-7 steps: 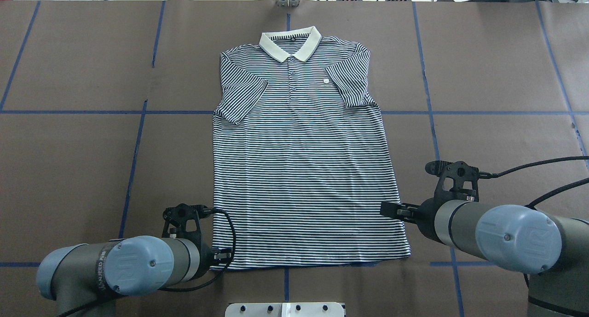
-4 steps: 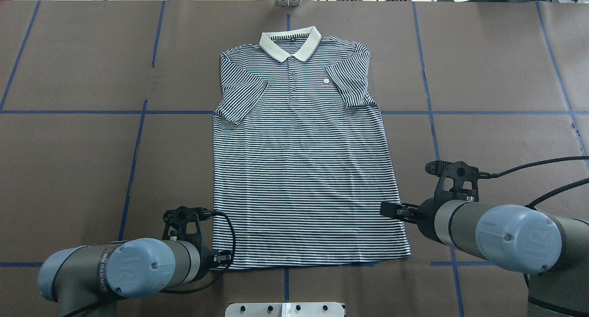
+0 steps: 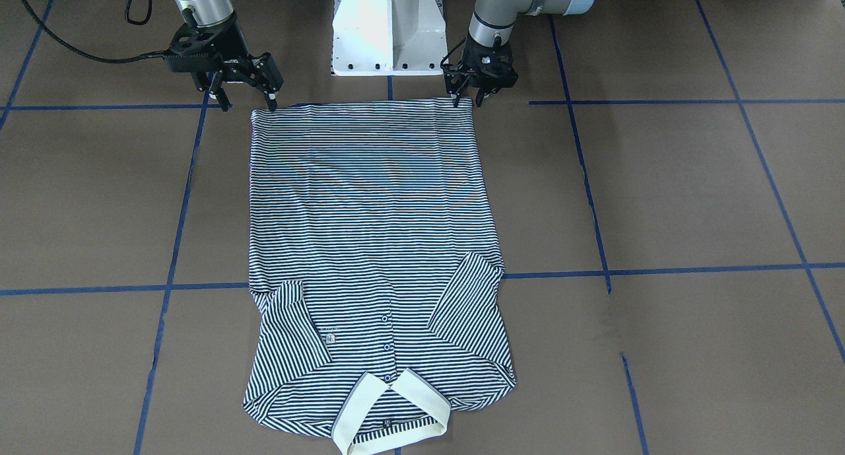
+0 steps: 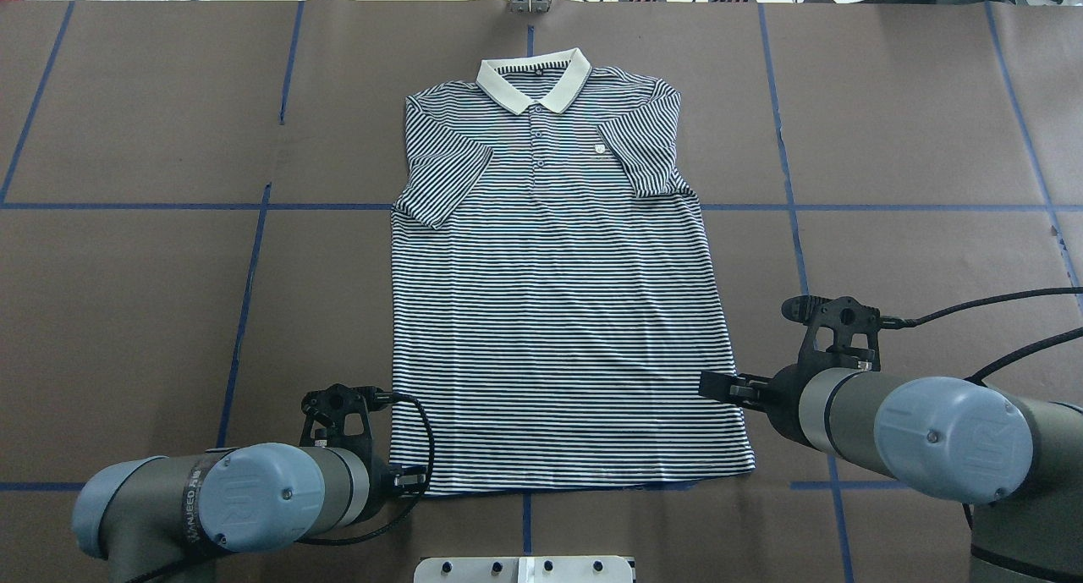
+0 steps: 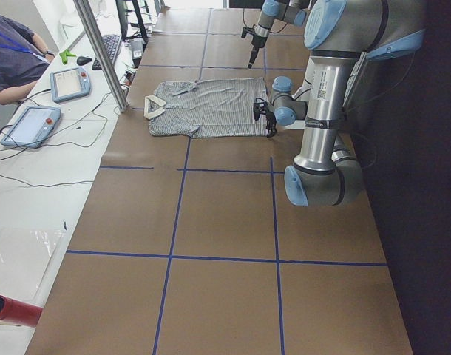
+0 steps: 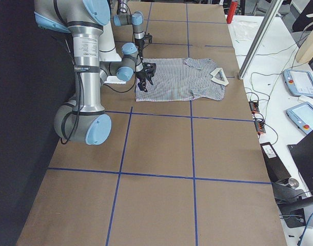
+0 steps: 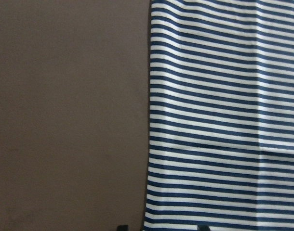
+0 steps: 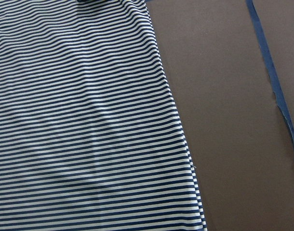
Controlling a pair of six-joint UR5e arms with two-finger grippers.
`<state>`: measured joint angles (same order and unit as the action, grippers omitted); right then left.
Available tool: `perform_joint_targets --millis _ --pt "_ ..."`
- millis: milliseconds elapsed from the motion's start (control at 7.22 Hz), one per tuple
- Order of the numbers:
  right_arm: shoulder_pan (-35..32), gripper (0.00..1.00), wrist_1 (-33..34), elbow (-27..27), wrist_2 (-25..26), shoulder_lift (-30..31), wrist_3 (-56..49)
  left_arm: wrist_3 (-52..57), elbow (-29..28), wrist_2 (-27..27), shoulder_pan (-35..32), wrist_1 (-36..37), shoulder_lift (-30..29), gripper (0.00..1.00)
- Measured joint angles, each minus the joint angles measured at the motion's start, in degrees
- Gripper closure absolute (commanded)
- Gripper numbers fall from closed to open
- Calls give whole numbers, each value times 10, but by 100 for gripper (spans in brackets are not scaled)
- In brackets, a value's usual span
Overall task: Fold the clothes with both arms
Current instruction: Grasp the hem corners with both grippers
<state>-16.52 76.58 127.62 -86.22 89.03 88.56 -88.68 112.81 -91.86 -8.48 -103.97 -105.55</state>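
Observation:
The striped polo shirt [image 4: 550, 312] lies flat and face up on the brown table, its cream collar [image 4: 533, 79] at the far side and both sleeves folded in over the chest. My left gripper [image 3: 467, 103] is open at the near hem's left corner. In the left wrist view its fingertips [image 7: 122, 227] straddle the shirt's [image 7: 224, 120] side edge. My right gripper [image 3: 248, 106] is open wide over the near hem's right corner. The right wrist view shows the shirt's [image 8: 79, 120] right edge but no fingers.
The white pedestal base [image 3: 388, 26] stands just behind the hem between the arms. Blue tape lines [image 4: 245, 295] cross the brown table cover. A metal post [image 5: 100, 52] and the tablets [image 5: 29, 126] are on a white bench beyond the collar end.
My left arm has shifted slightly back toward the robot's base at the hem corner. The right arm and the shirt have not moved.

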Motion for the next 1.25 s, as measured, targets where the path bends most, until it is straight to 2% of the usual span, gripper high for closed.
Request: perform_joint_targets --millis 139,277,416,831,1247 --pt "0 1 0 0 0 0 0 0 -1 0 3 0 -1 61" --pt "0 1 0 0 0 0 0 0 -1 -1 6 0 -2 84" --pt "0 1 0 0 0 0 0 -1 -1 -1 7 0 -2 100" --pt "0 0 0 0 0 0 -1 0 -1 -1 5 0 -2 100" --pt "7 16 0 -6 2 -2 19 1 5 0 -2 1 -2 100"
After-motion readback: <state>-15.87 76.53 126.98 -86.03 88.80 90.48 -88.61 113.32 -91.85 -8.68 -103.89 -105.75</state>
